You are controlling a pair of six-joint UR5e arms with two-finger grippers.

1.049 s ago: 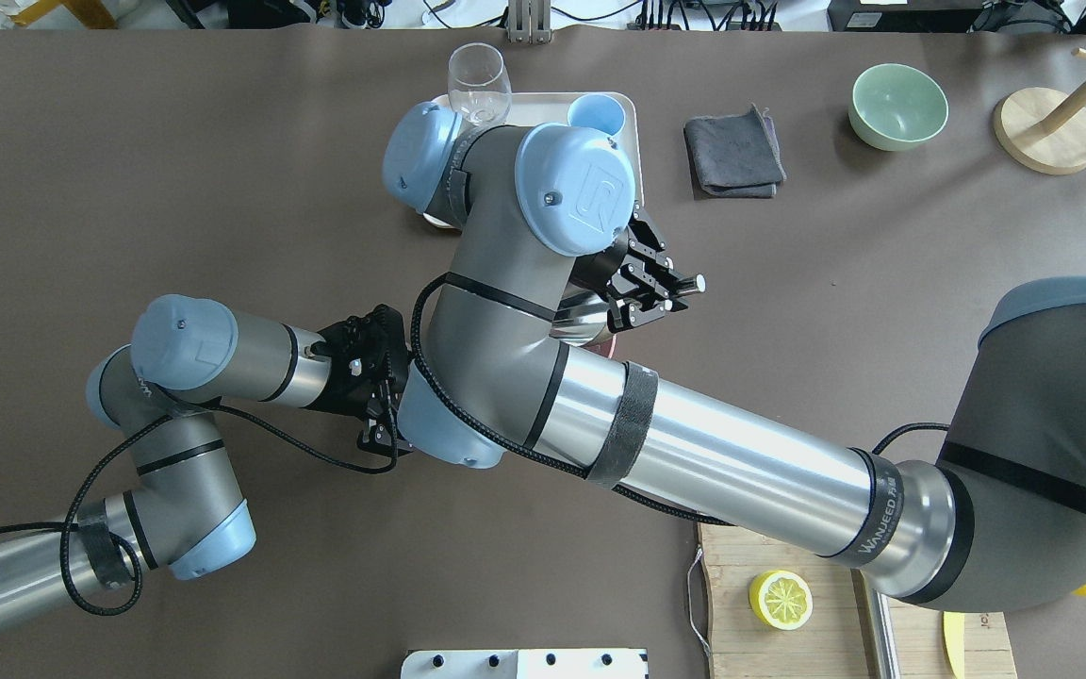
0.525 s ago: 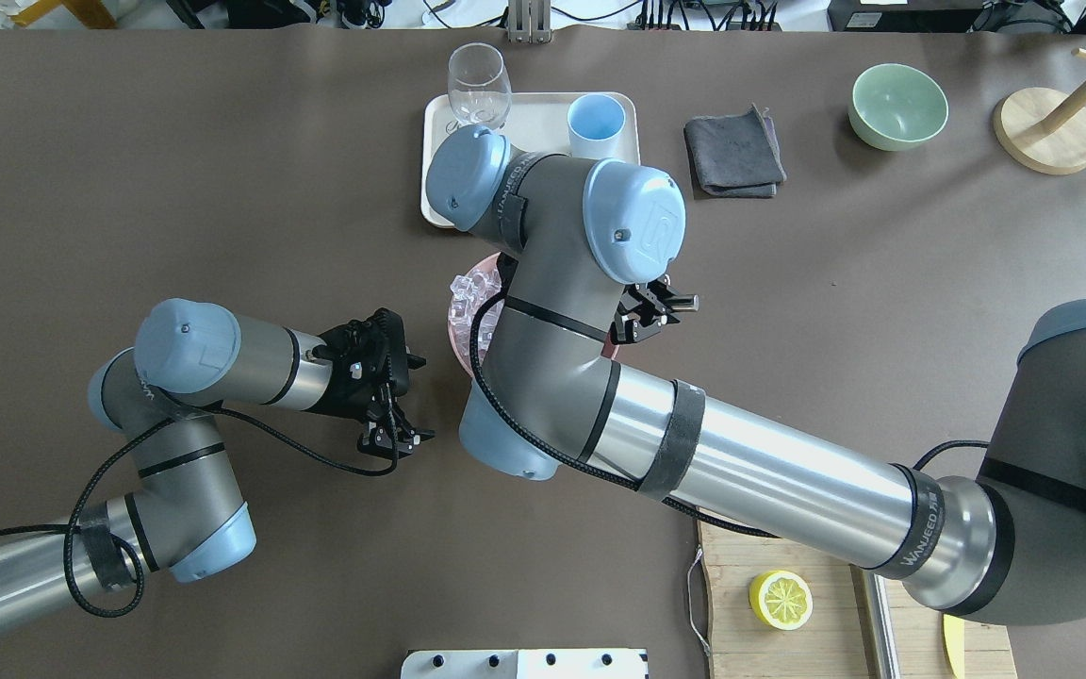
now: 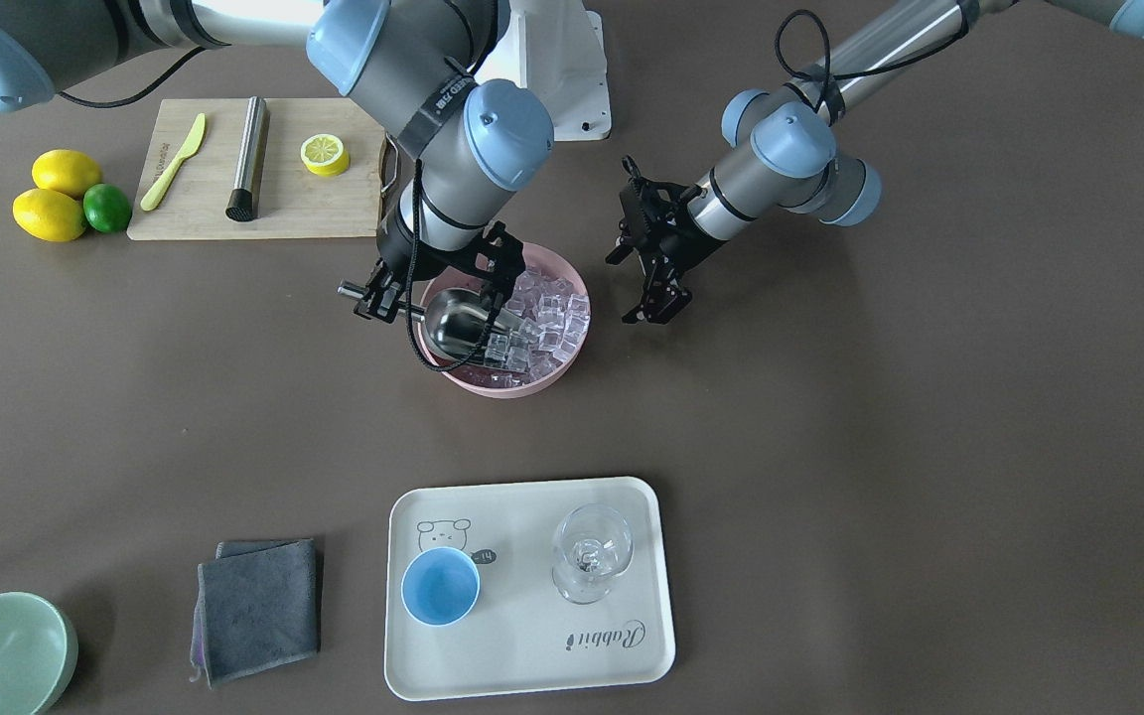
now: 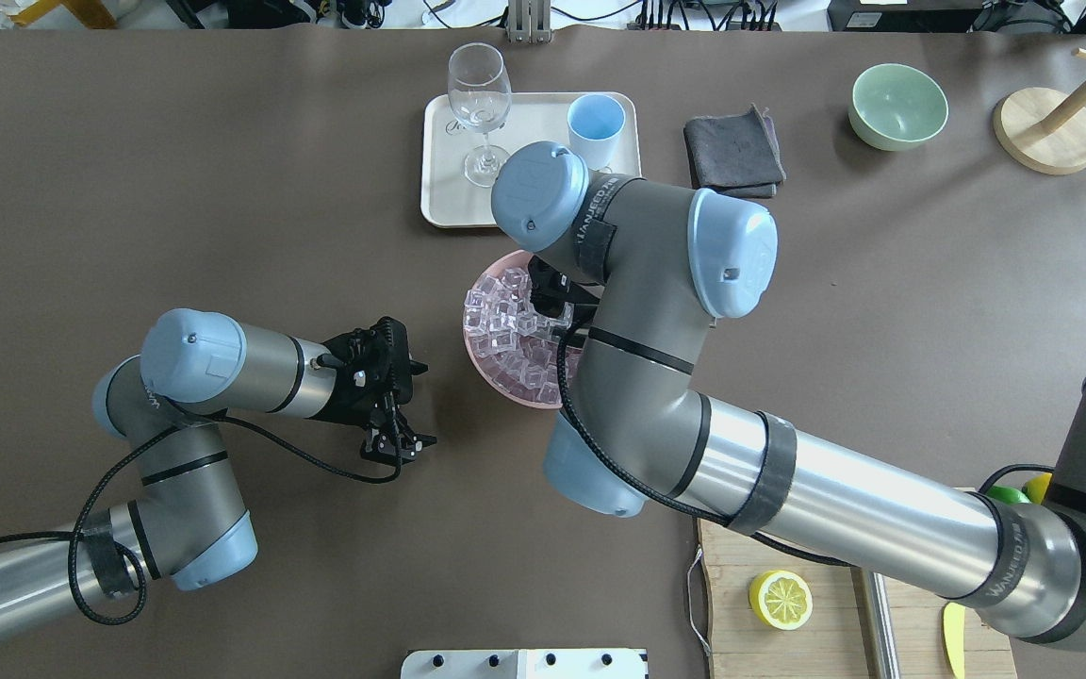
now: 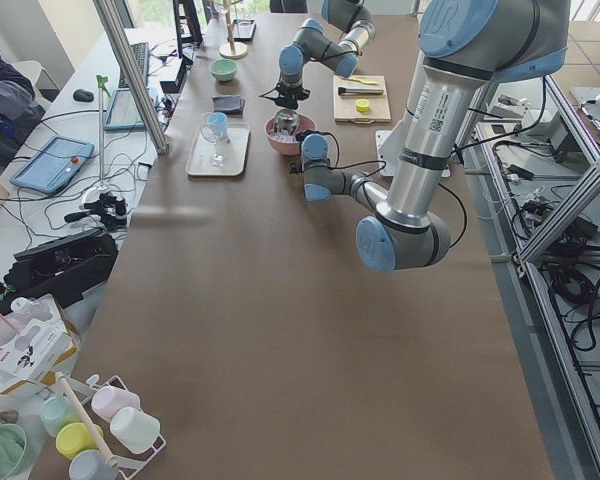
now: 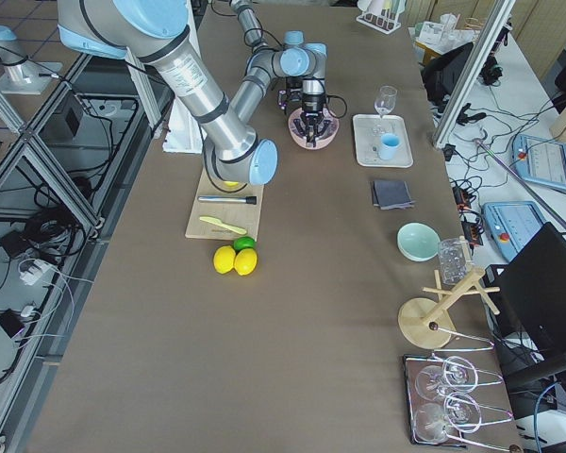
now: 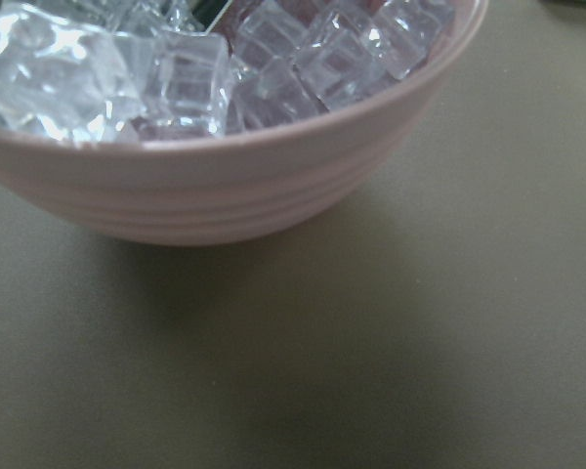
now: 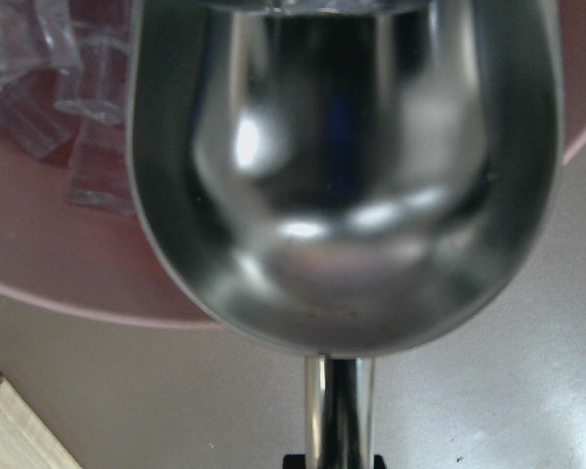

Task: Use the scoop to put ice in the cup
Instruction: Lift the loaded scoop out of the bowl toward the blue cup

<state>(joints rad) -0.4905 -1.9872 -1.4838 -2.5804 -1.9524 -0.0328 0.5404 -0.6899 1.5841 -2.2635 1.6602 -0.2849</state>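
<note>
My right gripper [image 3: 380,291] pinches the handle of the scoop [image 3: 458,323], its trough lying in the pink bowl [image 3: 502,387] against the ice [image 3: 552,318], near the middle of the tabletop [image 3: 929,447]. My left gripper [image 4: 419,404] hangs spread and empty just beside that bowl. The cup [image 3: 440,586] stands on the white tray [image 3: 532,645] at the far edge from me.

Left arm [image 4: 251,363] and right arm [image 4: 845,509]: silver tubes, grey joints, light-blue round caps [image 4: 730,250], each with one screw and an embossed logo. Left gripper [image 4: 411,404] and right gripper [image 3: 378,295]: black. Behind the jaws, black braided cable [image 4: 317,462] runs under black bands, some lettered WANJEED.
</note>
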